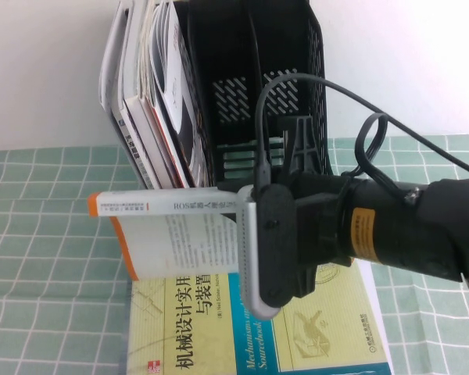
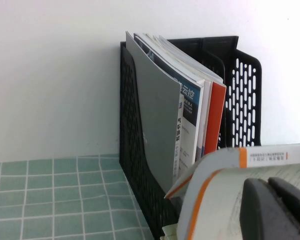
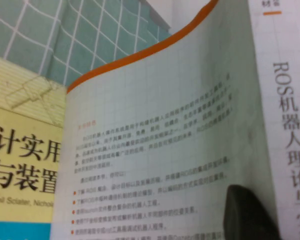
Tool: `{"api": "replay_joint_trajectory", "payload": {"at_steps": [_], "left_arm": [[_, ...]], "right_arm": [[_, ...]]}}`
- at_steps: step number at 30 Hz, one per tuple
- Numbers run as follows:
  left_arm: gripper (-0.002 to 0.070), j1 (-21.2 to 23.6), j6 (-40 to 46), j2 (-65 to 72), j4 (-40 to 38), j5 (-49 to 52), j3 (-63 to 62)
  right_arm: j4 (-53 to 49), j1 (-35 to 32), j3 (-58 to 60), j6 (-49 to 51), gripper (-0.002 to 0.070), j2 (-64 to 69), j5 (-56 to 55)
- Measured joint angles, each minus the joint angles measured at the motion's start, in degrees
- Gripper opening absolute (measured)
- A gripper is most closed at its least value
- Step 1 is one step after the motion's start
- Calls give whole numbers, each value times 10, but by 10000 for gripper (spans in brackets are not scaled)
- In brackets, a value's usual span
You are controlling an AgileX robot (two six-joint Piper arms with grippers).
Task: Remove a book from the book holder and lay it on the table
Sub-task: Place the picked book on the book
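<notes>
My right gripper reaches in from the right and is shut on the white-and-grey ROS book. It holds the book in the air, spine up, in front of the black book holder and above the table. In the right wrist view one dark finger presses on the book's cover. My left gripper is out of the high view. In the left wrist view its dark fingers sit together, empty, in front of the book. The holder stands behind.
A yellow-and-blue book lies flat on the table under the held book and also shows in the right wrist view. Thin magazines fill the holder's left compartment. A black cable loops above the right arm.
</notes>
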Motion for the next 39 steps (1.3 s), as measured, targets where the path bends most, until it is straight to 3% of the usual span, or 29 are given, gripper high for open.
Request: {"api": "replay_joint_trajectory", "payload": {"at_steps": [25, 39], "left_arm": [[-3, 0, 0, 0, 4, 0, 0], [-3, 0, 0, 0, 1, -19, 27]], "right_arm": [[16, -3, -8, -114, 163, 16, 41], [16, -4, -44, -118, 163, 47, 41]]}}
